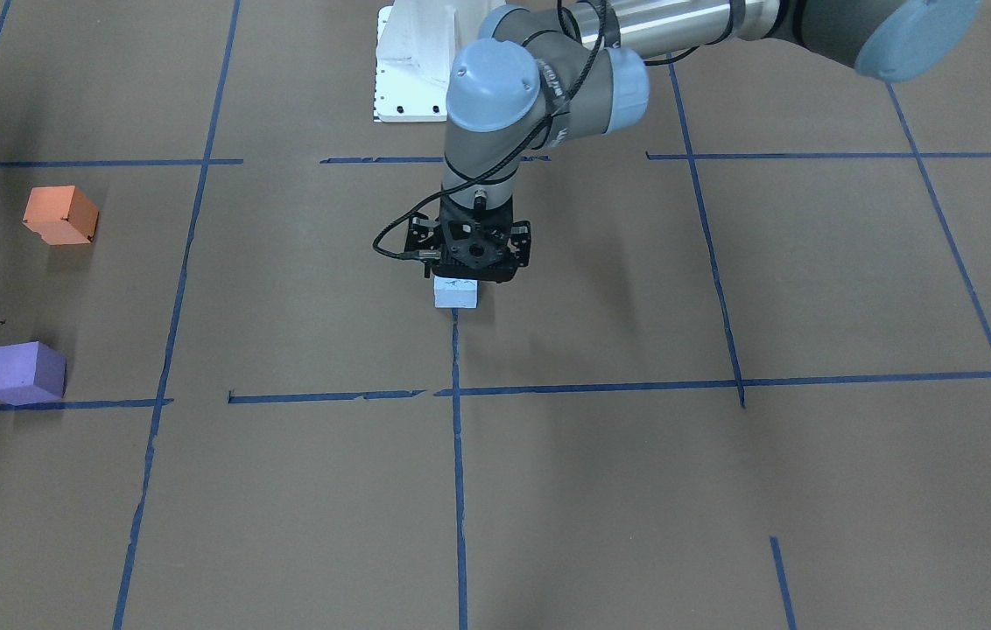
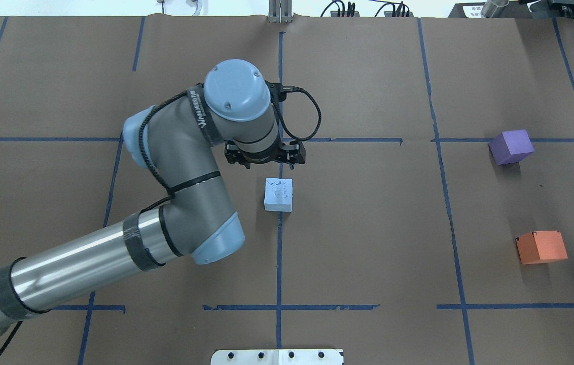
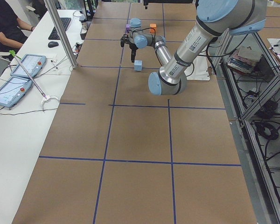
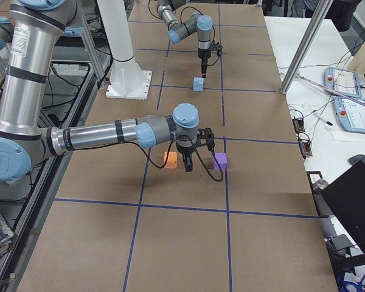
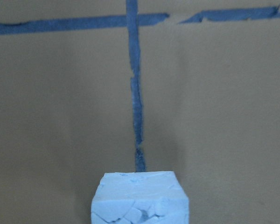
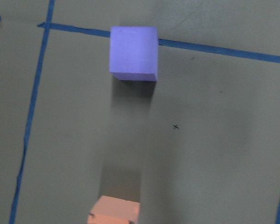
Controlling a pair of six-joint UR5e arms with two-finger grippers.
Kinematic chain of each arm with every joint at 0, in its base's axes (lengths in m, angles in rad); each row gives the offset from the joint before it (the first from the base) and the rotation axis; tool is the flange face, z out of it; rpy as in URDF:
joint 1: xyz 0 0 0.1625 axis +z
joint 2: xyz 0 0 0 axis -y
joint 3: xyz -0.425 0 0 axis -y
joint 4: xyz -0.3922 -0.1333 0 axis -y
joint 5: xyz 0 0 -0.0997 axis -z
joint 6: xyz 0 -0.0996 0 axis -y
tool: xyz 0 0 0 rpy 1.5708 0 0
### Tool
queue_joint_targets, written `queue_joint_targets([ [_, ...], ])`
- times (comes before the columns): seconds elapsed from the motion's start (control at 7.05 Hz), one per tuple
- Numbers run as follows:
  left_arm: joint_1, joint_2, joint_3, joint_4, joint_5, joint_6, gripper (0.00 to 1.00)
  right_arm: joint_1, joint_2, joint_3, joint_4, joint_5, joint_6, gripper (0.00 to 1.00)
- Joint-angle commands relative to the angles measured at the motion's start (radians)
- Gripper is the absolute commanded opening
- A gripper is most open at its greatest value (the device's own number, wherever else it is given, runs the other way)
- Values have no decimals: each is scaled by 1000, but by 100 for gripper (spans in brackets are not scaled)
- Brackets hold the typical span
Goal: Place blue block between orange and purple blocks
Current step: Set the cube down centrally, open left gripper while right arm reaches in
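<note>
The light blue block [image 2: 278, 194] lies on the brown paper at the table's middle, on a blue tape line. It also shows in the front view [image 1: 455, 293] and at the bottom of the left wrist view [image 5: 140, 198]. My left gripper [image 1: 469, 258] points down above it and apart from it; it is open. The purple block [image 2: 511, 146] and the orange block [image 2: 541, 247] lie at the far right, with a gap between them. My right gripper [image 4: 187, 165] hangs over that gap; I cannot tell its state.
The right wrist view shows the purple block [image 6: 134, 52] above and the orange block [image 6: 114, 211] below, bare paper between. A white base plate [image 2: 277, 357] sits at the near edge. Blue tape lines [image 2: 279, 263] cross the paper.
</note>
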Motion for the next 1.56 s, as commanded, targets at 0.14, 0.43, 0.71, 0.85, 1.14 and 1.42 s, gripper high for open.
queue_joint_targets([
  [0.14,-86,275,-291,1,-7,128,100,-206,238,6,43,-22,445,100],
  [0.43,-189,452,-391,-6,-124,236,100,-475,436,1,25,-208,798,100],
  [0.71,-257,610,-484,-8,-178,336,100,-616,704,-43,-269,-365,866,100],
  [0.85,-260,667,-521,-8,-180,343,100,-662,836,-133,-349,-426,885,100],
  [1.14,-275,748,-568,-8,-180,344,100,-717,1034,-375,-346,-499,960,100],
  [1.42,-275,750,-569,-8,-180,344,100,-734,1104,-477,-334,-505,987,100],
])
